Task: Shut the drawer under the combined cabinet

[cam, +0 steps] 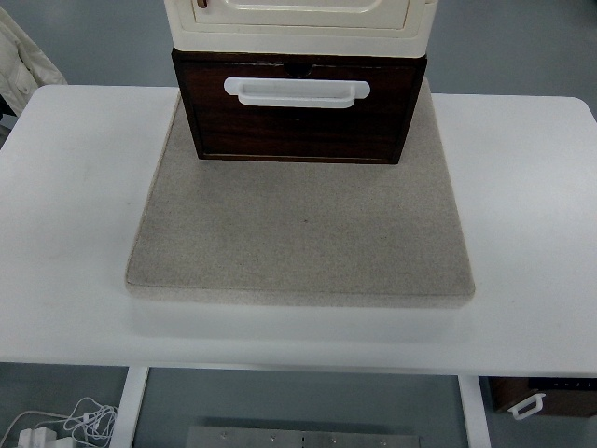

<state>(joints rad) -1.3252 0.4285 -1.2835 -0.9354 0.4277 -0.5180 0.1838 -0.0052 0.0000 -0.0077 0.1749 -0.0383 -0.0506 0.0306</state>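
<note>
A dark brown wooden drawer (298, 126) with a white handle (296, 91) sits under a cream cabinet (298, 23) at the top centre. The drawer is shut. Both stand on a beige pad (298, 233) on a white table (75, 233). Neither of my hands is in view.
A white garment (23, 56) lies past the table's far left corner. White cables (65, 425) lie on the floor at the bottom left. A brown box with a white handle (541, 397) shows under the table's right edge.
</note>
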